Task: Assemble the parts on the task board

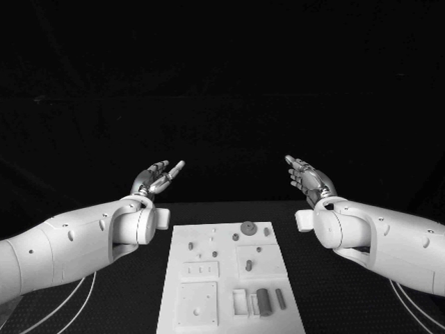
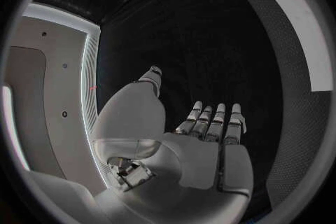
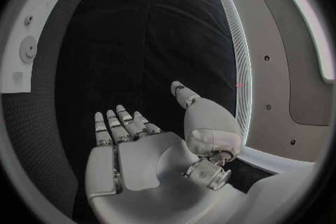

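Overhead, both hands, left [image 1: 156,178] and right [image 1: 310,178], are raised with fingers spread and released, holding nothing, beyond the white board [image 1: 231,278] on the surface, small parts [image 1: 249,227] lying on it; each wrist camera shows an empty palm [image 2: 203,151] [image 3: 133,148]

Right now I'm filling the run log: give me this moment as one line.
left robot hand: open, raised, holds nothing | right robot hand: open, raised, holds nothing | task board: between arms, untouched | parts: on board
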### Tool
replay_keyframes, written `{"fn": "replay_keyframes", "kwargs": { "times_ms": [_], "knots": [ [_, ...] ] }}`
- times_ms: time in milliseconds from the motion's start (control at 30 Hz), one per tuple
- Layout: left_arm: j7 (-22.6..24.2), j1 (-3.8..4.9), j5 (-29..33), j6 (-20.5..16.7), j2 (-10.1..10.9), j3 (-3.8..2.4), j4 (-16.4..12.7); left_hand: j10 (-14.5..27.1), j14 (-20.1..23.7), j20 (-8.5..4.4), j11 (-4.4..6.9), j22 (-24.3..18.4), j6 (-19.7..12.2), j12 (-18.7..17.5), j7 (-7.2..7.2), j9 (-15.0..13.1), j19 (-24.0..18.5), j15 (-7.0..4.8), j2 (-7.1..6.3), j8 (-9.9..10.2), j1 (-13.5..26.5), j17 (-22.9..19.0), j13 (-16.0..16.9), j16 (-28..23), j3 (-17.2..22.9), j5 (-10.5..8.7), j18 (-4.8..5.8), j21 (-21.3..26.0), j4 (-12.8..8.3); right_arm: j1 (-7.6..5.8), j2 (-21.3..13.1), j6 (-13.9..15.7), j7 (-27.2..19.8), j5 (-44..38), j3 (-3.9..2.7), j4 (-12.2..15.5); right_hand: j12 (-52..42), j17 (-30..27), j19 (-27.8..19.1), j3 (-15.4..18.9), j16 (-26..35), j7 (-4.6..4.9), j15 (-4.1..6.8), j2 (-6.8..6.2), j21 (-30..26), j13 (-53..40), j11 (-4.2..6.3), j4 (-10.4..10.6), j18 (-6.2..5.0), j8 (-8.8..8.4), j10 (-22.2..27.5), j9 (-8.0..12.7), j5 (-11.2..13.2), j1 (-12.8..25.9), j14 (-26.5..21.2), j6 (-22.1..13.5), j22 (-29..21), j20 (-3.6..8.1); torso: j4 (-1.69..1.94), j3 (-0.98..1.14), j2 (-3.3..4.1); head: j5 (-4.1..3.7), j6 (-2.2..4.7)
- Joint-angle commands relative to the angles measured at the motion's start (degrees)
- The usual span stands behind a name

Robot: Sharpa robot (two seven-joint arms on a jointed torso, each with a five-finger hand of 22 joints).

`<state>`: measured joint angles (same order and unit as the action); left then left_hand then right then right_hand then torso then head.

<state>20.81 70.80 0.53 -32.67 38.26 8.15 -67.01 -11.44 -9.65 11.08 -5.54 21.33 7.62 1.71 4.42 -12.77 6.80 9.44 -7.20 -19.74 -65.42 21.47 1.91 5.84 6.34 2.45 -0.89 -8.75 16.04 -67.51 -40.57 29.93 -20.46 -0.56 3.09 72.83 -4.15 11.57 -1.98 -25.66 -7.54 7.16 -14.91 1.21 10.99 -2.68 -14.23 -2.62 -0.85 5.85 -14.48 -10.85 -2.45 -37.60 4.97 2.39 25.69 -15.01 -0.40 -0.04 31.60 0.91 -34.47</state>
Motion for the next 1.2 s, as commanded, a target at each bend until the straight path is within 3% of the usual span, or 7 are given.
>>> {"fn": "replay_keyframes", "kwargs": {
  "times_ms": [33,267,467,500,600,833,1200],
  "knots": [
    [-6.2,1.86,0.7,10.3,-1.2,1.07,4.1,-0.8,-0.2,0.44,-0.20,0.7,0.8,0.3,0.31,-0.6,0.1,0.65,-0.11,-0.8,-2.3,0.8,0.1,0.5,0.1,0.39,0.89,-0.6,0.7,-1.63,1.0,-14.3,7.4,-2.2,0.53,-3.9,-1.1,2.0,0.0,-1.1,-1.9,8.53,-1.18,-0.05,1.8,-0.5,-0.72,-1.7,0.61,1.14,-2.7,-1.4,-0.4,-2.5,1.1,0.9,4.1,-0.78,0.00,0.00,0.00,0.00,0.01],
    [-8.7,4.10,0.9,14.1,-2.6,2.71,8.9,-4.3,-2.5,0.57,-1.31,3.9,2.2,1.1,2.22,-1.8,1.8,1.41,1.01,-2.5,-3.1,4.0,0.8,2.0,-1.0,0.38,0.89,-2.2,0.6,-3.99,2.3,-21.9,11.7,-3.0,1.49,-9.4,-4.4,8.8,1.8,-2.5,-8.3,9.33,-1.74,-0.63,7.8,-1.8,-1.50,-6.4,-1.13,4.50,-10.8,-5.8,-0.4,-5.4,7.5,3.4,17.0,-0.19,0.00,0.00,0.00,0.00,0.01],
    [-8.9,4.28,0.9,14.4,-2.7,2.85,9.3,-17.9,-14.7,-0.42,-4.13,15.3,9.6,4.8,6.40,-6.9,10.9,3.93,3.62,-10.7,-6.7,15.3,3.1,8.6,-3.6,0.53,-0.31,-9.1,0.3,-4.65,2.7,-23.9,12.8,-3.3,1.75,-10.9,-8.4,14.6,7.8,-5.2,-15.2,9.55,-1.83,-1.80,17.7,-3.1,-1.83,-10.0,-3.85,14.32,-19.6,-17.6,-0.5,-9.8,18.2,14.0,36.3,0.61,0.00,0.00,0.00,0.00,0.01],
    [-11.5,4.23,-2.6,20.2,-1.9,3.09,9.2,-22.6,-18.5,-1.12,-4.93,15.5,11.0,6.3,7.28,-7.0,13.5,4.45,4.43,-11.1,-8.1,15.9,4.0,10.5,-3.9,0.66,-1.15,-10.1,0.2,-4.63,4.0,-20.3,12.5,-25.3,1.75,-14.1,-8.7,14.5,9.7,-5.5,-15.5,9.53,-1.74,-1.82,18.0,-3.1,-1.67,-10.8,-4.48,15.79,-20.8,-19.1,-0.5,-10.4,19.8,16.5,36.6,0.47,0.07,-0.09,0.00,0.08,-0.42],
    [-12.3,4.23,-4.0,21.9,-1.3,3.17,8.7,-30.2,-28.4,-2.76,-6.96,15.5,15.3,9.5,9.79,-7.0,21.4,2.94,5.98,-11.6,-10.9,16.4,5.4,14.3,-6.1,0.49,-3.35,-12.4,0.6,-4.54,4.9,-20.3,12.6,-32.8,1.75,-15.0,-9.9,14.5,12.7,-6.4,-16.6,8.56,-0.97,-2.70,18.2,-3.4,-0.33,-13.4,-5.71,17.13,-24.2,-19.1,-0.5,-13.2,23.5,20.7,36.1,0.67,-0.22,-0.22,-0.09,0.15,-0.36],
    [-11.4,4.24,-7.5,23.6,-0.4,3.17,7.3,-39.2,-38.7,-4.71,-5.67,12.8,24.8,11.5,8.91,-5.8,31.5,-0.66,9.01,-10.9,-19.3,15.5,5.9,15.4,-9.1,1.27,-4.70,-11.9,0.8,-4.44,5.6,-22.7,13.1,-48.8,1.74,-15.2,-11.7,14.9,22.2,-7.3,-19.4,7.31,2.49,-3.25,19.1,-3.5,1.45,-14.0,-9.32,18.44,-32.2,-18.1,-0.5,-18.8,33.7,29.0,34.3,0.96,-0.25,-0.41,0.04,0.22,-0.53],
    [-9.9,4.27,-12.4,22.6,2.8,3.14,1.5,-43.8,-43.1,-6.42,-4.39,9.8,31.2,10.3,6.96,-4.5,37.4,-1.91,5.38,-8.9,-27.7,15.6,5.1,14.2,-4.1,0.56,-3.72,-9.5,0.6,-4.45,5.3,-21.8,13.9,-65.8,1.73,-12.8,-12.5,17.2,34.3,-6.5,-22.8,4.75,7.58,-2.79,20.5,-3.1,4.45,-14.2,-13.45,19.64,-41.2,-17.8,-0.5,-24.0,45.8,38.2,32.5,1.15,0.30,-0.24,0.59,-0.06,-0.91]
  ]
}}
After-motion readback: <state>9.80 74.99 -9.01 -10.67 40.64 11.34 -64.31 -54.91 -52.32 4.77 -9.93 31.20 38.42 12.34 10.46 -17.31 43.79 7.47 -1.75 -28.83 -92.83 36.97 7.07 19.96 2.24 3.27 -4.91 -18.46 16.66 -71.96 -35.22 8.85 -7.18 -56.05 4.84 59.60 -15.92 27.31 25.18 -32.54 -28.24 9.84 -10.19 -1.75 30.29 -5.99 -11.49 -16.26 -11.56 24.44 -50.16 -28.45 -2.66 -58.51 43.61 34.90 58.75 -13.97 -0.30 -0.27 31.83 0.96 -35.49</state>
